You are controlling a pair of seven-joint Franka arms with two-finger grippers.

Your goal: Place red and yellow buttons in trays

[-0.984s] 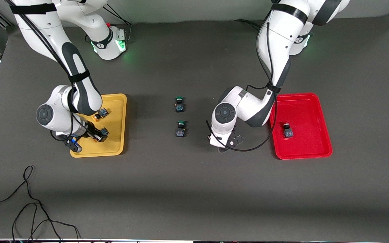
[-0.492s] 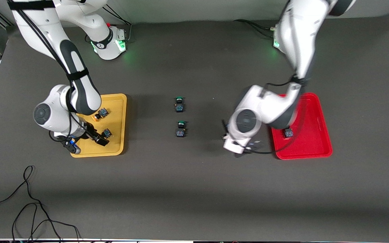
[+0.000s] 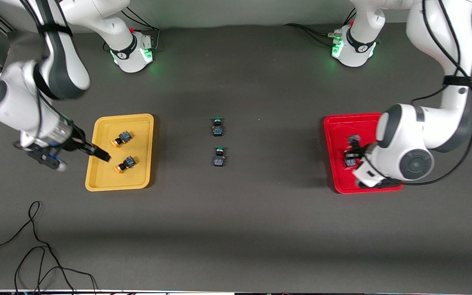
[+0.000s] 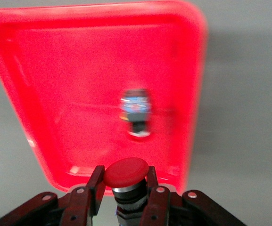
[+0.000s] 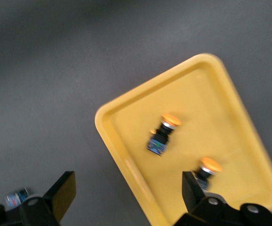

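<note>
Left fingers (image 4: 94,188) grip red button (image 4: 126,171) over red tray (image 4: 18,108) rim.

Bare dark table (image 3: 260,229) filled the picture's lower half. At centre two green-capped switches (image 3: 218,141) stood in the lane between the yellow tray (image 3: 148,123) and red tray (image 3: 334,123). Loose cable (image 3: 31,246) lay lower left.

— What do we see different on our right side?
— Our right gripper (image 3: 96,153) has let go of the second yellow button (image 3: 124,164), left it in the yellow tray (image 3: 100,182), and pulled up past the tray's edge.
— And our left?
— Our left gripper (image 4: 124,182) has carried a red button (image 4: 125,172) from the mat to over the red tray (image 3: 334,139).
</note>
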